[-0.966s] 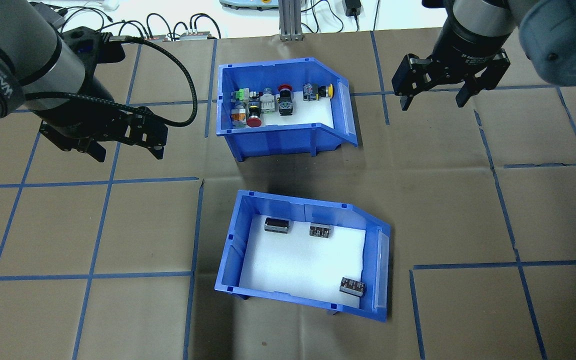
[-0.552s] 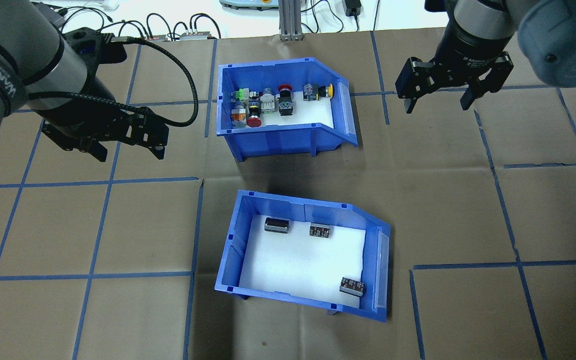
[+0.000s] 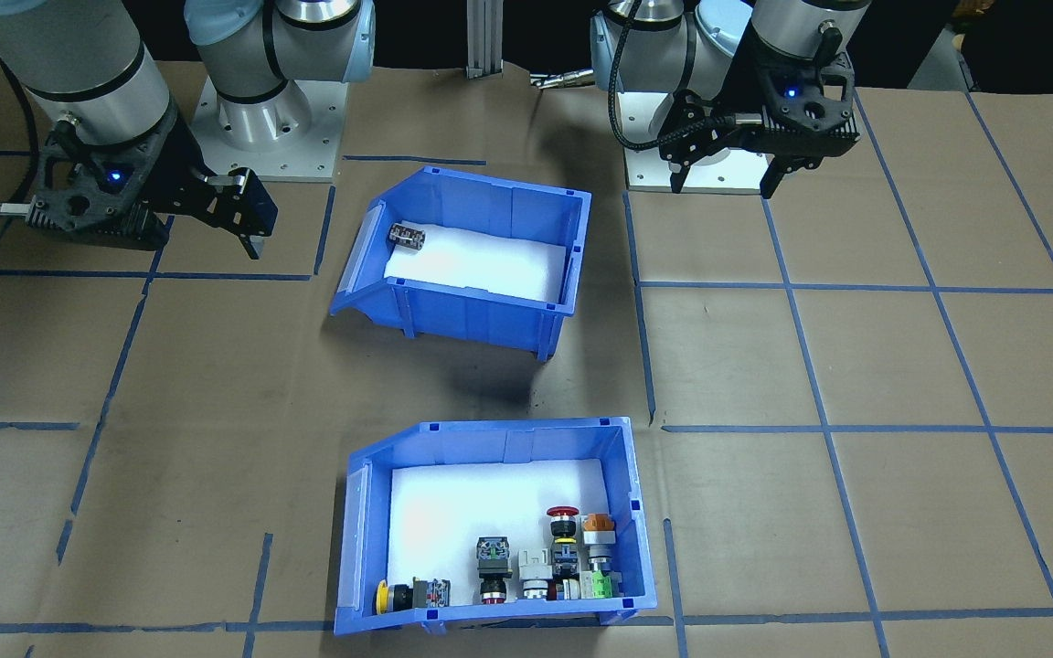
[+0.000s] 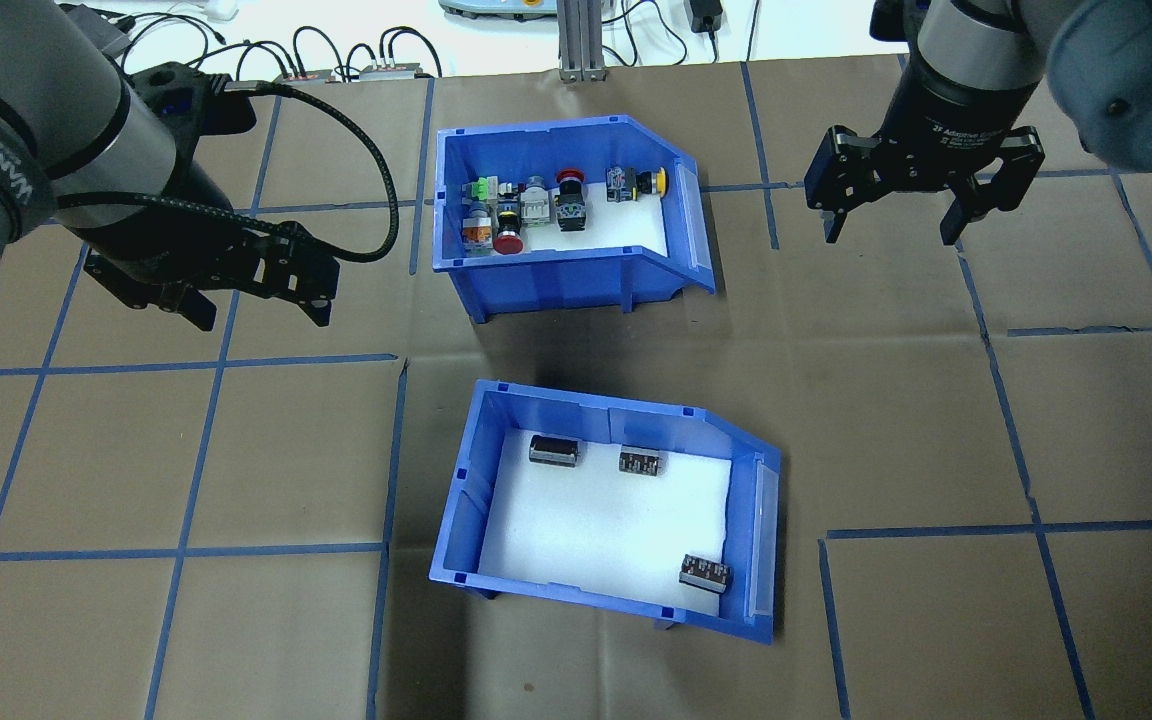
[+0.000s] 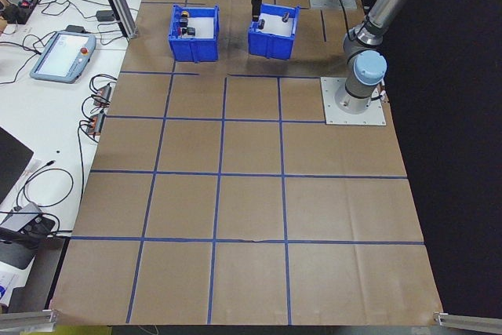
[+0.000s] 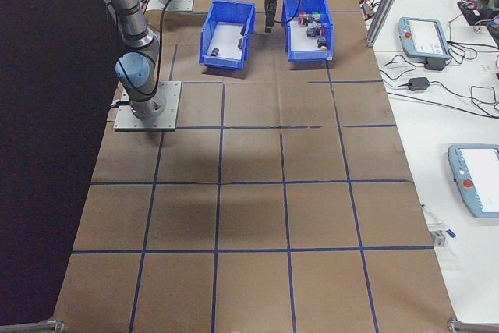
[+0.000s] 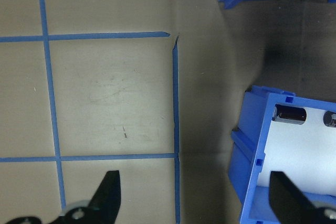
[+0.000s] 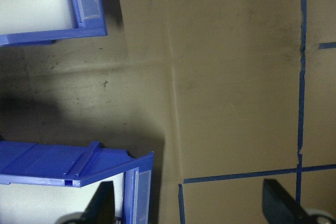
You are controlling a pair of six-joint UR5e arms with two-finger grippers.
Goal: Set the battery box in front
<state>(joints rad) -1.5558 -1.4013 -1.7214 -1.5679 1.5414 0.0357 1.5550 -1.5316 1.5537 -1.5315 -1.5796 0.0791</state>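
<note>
— Fingers (image 3: 773, 178) first: across the table, saw those of the left gripper (image 3: 726, 178) spread wide, gripping nothing. Same for the right gripper (image 3: 216, 212), clear of everything.

— And the battery box (image 3: 472, 311)?

— Sat on the brown table cover (image 3: 901, 366) between the two arm bases, just beyond the push-button bin (image 3: 490, 448), apart from it.

— Checked from overhead?

— Did. Found the left gripper (image 4: 261, 315) well off to the side of both bins, the right gripper (image 4: 891, 235) near the push-button bin's (image 4: 556, 280) sloped front. Jaws wide on both, empty. Counted three dark cylinders (image 4: 552, 450) on white foam in the battery box (image 4: 466, 500).

— Side cameras?

— Too small to judge any jaws. Placed the battery box (image 5: 273, 37) nearer the robot than the other bin, from either end (image 6: 226, 37).

— Wrist cameras?

— Left one: caught the battery box's (image 7: 252, 145) corner beside one wide-open fingertip (image 7: 107, 192), not touching. Right one: saw fingertips (image 8: 278, 198) equally wide over bare cover, two blue bin corners (image 8: 79, 166) at the edge; could not tell which was which.

— Step, then?

— Judged it as the approach, box not yet gripped. Called next for lowering open jaws over a box wall, closing, then carrying it in front.
</note>
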